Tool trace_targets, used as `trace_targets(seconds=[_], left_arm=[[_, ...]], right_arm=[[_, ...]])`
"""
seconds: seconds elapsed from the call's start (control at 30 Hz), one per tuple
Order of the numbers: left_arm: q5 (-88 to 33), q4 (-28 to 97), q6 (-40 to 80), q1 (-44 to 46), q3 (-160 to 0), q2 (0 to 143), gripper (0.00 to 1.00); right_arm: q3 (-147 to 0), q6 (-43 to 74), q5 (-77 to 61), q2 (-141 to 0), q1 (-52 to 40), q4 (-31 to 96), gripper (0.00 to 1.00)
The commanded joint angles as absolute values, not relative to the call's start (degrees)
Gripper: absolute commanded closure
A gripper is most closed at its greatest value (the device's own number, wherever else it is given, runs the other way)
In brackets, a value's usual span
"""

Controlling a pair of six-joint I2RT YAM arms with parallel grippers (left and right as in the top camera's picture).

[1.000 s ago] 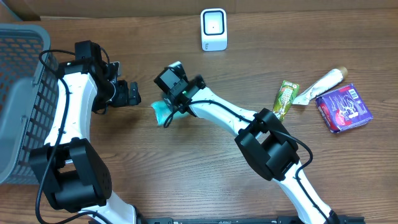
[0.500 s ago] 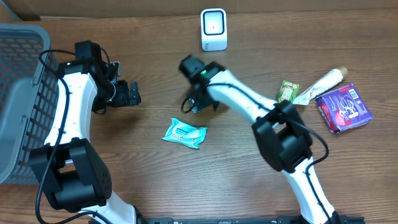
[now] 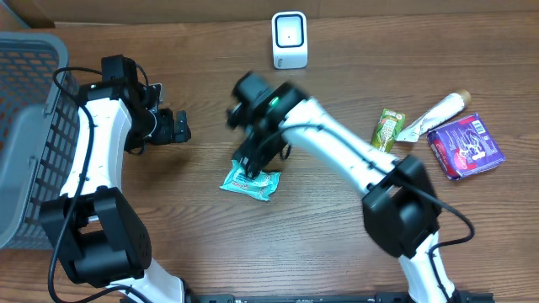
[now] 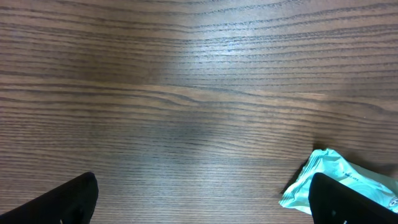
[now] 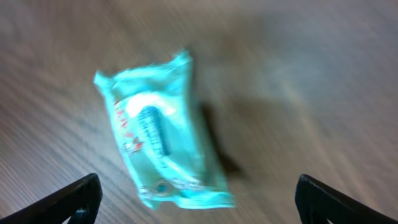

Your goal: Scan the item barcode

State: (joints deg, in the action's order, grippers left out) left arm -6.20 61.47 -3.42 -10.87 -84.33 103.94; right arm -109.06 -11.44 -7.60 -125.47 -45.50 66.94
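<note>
- The wooden table (image 3: 168,227) fills the scene, with bare grain between the two arms.
- A grey mesh basket (image 3: 29,109) stands at the left edge, beside the left arm.
- The right gripper (image 5: 198,196) hangs over the packet, fingers spread wide and holding nothing. Its wrist view is blurred.
- The left gripper (image 3: 181,128) waits to the left of the packet, fingers likewise wide apart and empty.
- The teal sealed packet (image 3: 250,181), which we take for the item to scan, lies flat mid-table, well apart from the scanner.
- The white barcode scanner (image 3: 290,39) stands upright at the far edge.
- We judge the risk to be a poor pinch. The flat, slick wrapper could skid aside or be caught by one crimped edge, then droop or drop. A barcode facing away from the scanner would not read.
</note>
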Motion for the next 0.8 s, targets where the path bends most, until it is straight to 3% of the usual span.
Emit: trace_targets(seconds=[0.0,0.23,0.77], left_arm=[[-6.2,61.4,-4.5,-10.5,-84.1,102.8,0.01],[-6.2,61.4,-4.5,-10.5,-84.1,102.8,0.01],[-6.2,61.4,-4.5,-10.5,-84.1,102.8,0.0]], right_arm=[[-105.7,-13.9,-0.5,-124.8,-48.3,65.9,0.03],[-102.7,-15.0,6.0,-124.8,-52.1,64.1,0.15],[-101.3,-15.0,11.1,-125.2,-58.0,59.8,0.29]])
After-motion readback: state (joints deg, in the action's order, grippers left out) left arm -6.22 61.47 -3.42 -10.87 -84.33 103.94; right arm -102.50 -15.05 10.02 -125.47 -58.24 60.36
